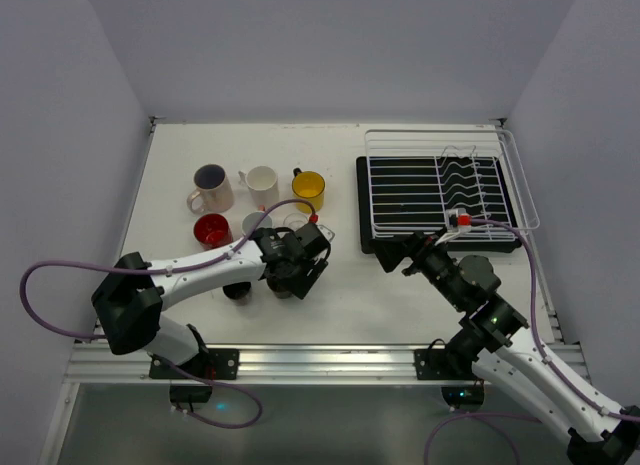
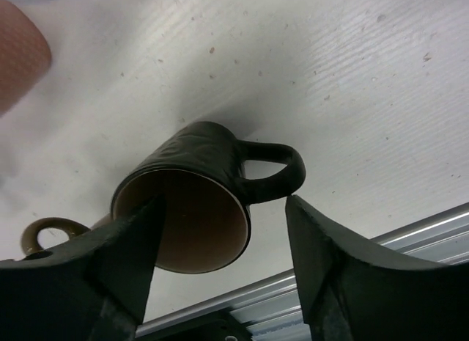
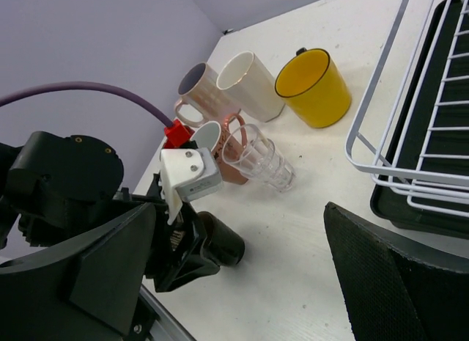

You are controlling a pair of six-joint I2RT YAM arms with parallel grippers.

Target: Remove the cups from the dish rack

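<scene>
Dark brown mug (image 2: 198, 161): standing on the white table (image 1: 380, 305) near its front edge, directly under the left gripper (image 2: 223, 205), in the gap between the two fingers.
Left gripper: jaws are standing apart, not clamped. One finger (image 2: 124, 260) is overlapping the mug's rim in the wrist view, and whether it is touching cannot be told. The other finger (image 2: 330, 260) is hanging clear, just beside the handle (image 2: 297, 172).
Mug's axis: running upright, with the mouth facing up at the wrist camera and the handle pointing sideways toward the clear finger.
Right gripper (image 1: 393, 253): jaws are spreading wide and holding nothing, hovering over the table just off the near left corner of the dish rack (image 1: 366, 185).
Dish rack: white wire, sitting on a black tray (image 1: 368, 247) at the right of the table, well apart from the mug.
Other cups: the red cup (image 1: 211, 229), yellow mug (image 1: 309, 189), white mug (image 1: 262, 184), pinkish mug (image 1: 210, 188) and clear glass (image 3: 260, 161) are standing grouped behind the left gripper — a second dark cup (image 1: 237, 291) is sitting just beside the mug.
</scene>
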